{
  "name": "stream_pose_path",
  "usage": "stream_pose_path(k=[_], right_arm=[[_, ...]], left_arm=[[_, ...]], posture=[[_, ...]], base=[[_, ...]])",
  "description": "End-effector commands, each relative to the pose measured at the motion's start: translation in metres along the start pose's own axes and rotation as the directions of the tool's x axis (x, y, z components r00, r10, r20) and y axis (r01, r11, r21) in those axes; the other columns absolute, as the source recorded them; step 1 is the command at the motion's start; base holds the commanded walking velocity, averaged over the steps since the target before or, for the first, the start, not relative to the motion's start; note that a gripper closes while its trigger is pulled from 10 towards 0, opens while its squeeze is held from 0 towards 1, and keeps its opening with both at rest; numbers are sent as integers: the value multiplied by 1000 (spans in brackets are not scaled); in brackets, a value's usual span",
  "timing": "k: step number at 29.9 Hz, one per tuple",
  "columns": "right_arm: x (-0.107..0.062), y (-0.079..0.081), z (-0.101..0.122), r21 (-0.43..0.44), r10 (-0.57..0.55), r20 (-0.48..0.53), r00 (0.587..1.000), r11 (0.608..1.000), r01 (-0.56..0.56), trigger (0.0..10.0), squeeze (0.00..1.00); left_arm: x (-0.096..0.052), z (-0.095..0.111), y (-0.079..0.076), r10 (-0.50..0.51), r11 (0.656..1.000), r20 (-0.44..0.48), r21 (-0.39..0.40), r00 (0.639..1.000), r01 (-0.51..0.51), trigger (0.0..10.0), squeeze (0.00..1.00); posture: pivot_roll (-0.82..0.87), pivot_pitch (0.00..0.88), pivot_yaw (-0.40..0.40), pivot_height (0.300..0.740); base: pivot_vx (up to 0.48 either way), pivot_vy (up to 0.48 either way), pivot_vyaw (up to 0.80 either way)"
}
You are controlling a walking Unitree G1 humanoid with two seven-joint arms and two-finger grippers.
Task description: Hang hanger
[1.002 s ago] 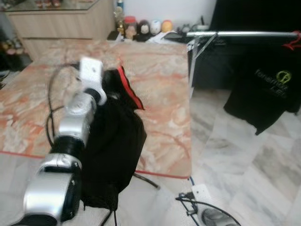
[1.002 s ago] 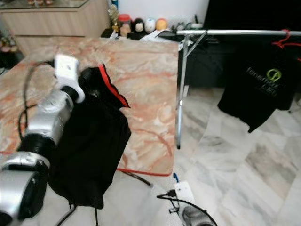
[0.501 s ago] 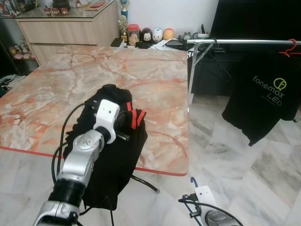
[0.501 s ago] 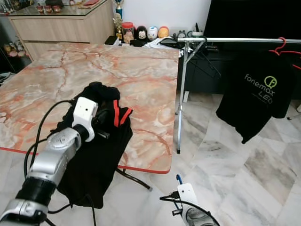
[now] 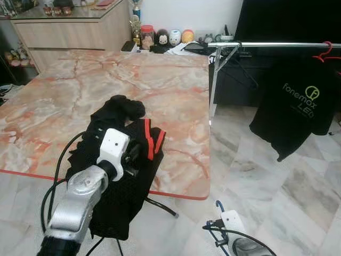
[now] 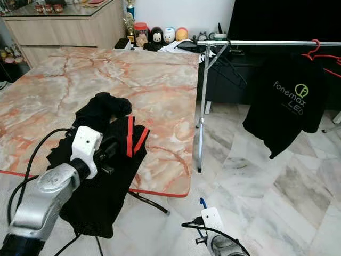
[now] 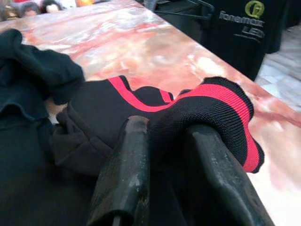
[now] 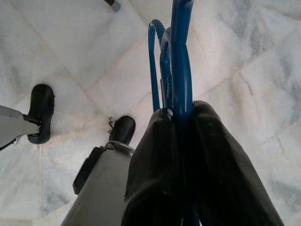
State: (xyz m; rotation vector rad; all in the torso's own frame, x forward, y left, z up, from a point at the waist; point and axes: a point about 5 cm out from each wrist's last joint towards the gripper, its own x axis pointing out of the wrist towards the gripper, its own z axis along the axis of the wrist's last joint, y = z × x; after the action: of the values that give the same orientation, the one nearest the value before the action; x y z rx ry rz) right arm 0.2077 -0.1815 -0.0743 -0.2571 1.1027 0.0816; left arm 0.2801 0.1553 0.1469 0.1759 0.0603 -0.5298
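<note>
Your left arm has come down since a second ago, when it held the black garment (image 5: 125, 160) lifted above the bench (image 5: 64, 101); the cloth now lies draped over the bench's near edge, so it is not yet hung. The left gripper (image 7: 167, 155) has its fingers clenched on the garment's red-trimmed fold, forearm reaching forward. Low on your right, the right gripper (image 8: 181, 141) grasps the blue hanger (image 8: 176, 52) over the floor, well apart from the rail (image 5: 277, 45).

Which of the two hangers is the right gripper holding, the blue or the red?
The blue hanger: the right gripper is shut on it, low over the floor. The red hanger hangs on the rail carrying a black T-shirt.
</note>
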Motion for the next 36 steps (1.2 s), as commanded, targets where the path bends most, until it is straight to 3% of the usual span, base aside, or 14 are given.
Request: stream_pose_path(k=[1,4,7,10,13,15,18,20,23,24,26,33,35,36], right_arm=[[0,0,2,-7,2,7,1000,1000,-2,10000,0],[0,0,3,-8,2,7,1000,1000,-2,10000,0],[0,0,3,-16,3,8,1000,1000,-3,10000,0],[0,0,4,-19,3,9,1000,1000,-3,10000,0],[0,1,4,-21,6,11,1000,1000,-6,10000,0],[0,2,5,-21,7,12,1000,1000,-6,10000,0],[0,3,5,-20,8,12,1000,1000,-7,10000,0],[0,4,5,-13,7,14,1000,1000,-7,10000,0],[0,4,5,-11,7,15,1000,1000,-7,10000,0],[0,5,5,-13,10,14,1000,1000,-9,10000,0],[0,5,5,-15,11,14,1000,1000,-11,10000,0],[0,4,6,-27,11,16,1000,1000,-11,10000,0],[0,3,6,-29,10,17,1000,1000,-10,10000,0],[0,3,6,-30,10,17,1000,999,-9,10000,0]], left_arm=[[-4,3,-3,-33,999,9,5,999,33,10000,1000],[-10,4,-6,-55,998,8,24,998,54,10000,1000],[-9,3,-4,-19,989,-25,147,1000,23,10000,1000],[-6,4,-3,1,980,-34,200,999,6,10000,1000],[24,19,10,150,935,20,321,988,-149,10000,1000],[31,21,9,157,926,23,345,987,-155,10000,1000],[43,24,6,141,919,22,369,990,-139,10000,1000],[52,26,-8,-12,895,-11,446,1000,16,10000,1000],[50,24,-16,-117,863,-44,490,992,123,10000,1000],[41,17,-21,-238,810,-116,525,964,263,10000,1000],[35,13,-22,-287,778,-163,535,944,329,10000,1000],[16,10,10,-129,798,-165,568,978,201,10000,1000],[10,9,20,-57,839,-122,532,991,114,10000,1000],[7,11,23,-23,868,-86,493,996,63,10000,443]], posture=[[169,0,-16,740],[170,0,-18,740],[179,0,-19,740],[179,0,-19,740],[172,0,-11,740],[166,0,-5,740],[160,0,-2,740],[148,0,4,740],[148,0,4,740],[156,0,3,740],[156,0,3,740],[163,0,-2,740],[165,0,-4,740],[169,0,-7,740]], base=[[0,0,0],[0,0,0],[0,0,0],[0,0,0],[0,0,0],[0,0,0],[0,0,0],[0,0,0],[0,0,0],[0,0,0],[0,0,0],[0,0,0],[0,0,0],[0,0,0]])
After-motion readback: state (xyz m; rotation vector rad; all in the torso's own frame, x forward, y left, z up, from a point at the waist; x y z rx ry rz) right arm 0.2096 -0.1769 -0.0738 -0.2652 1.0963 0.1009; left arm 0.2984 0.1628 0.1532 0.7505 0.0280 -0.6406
